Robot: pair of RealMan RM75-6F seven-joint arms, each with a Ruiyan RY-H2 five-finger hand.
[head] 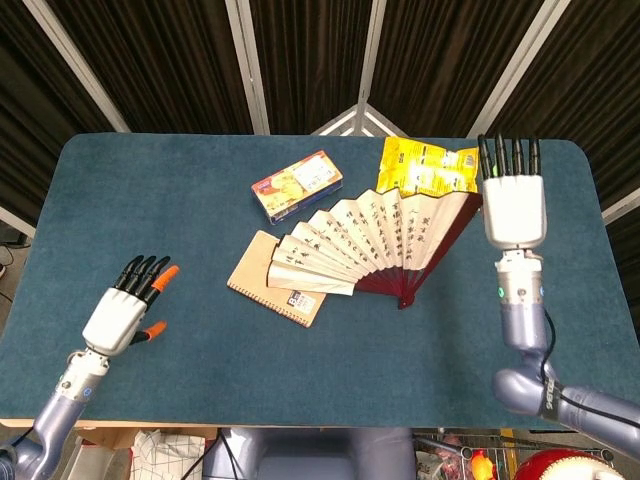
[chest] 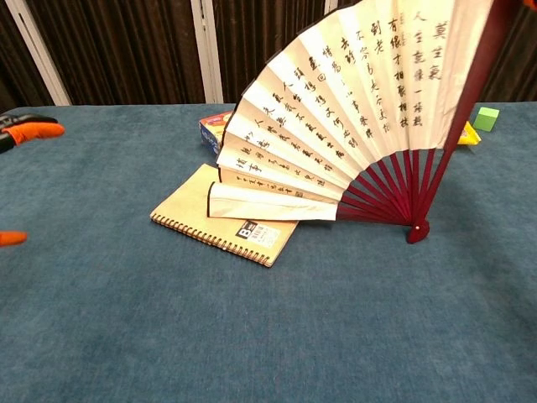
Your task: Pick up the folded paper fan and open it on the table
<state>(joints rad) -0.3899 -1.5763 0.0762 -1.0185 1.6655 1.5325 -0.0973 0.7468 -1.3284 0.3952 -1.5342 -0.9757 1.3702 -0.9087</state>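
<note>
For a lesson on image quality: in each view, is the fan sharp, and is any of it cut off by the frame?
Head view: the fan is sharp and wholly in frame, evenly lit. Chest view: its writing is crisp, but its top runs past the upper edge, and the left hand is cut off at the left border.

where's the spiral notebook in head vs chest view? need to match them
Head view: spiral notebook lies left of centre on the table, its right part under the lowest fold of the paper fan.
Chest view: notebook sits centre-left, spiral edge toward the camera, the fan's lowest fold resting over its far right part.
Shared landmark: the fan's red pivot, right of the notebook in both.
</note>
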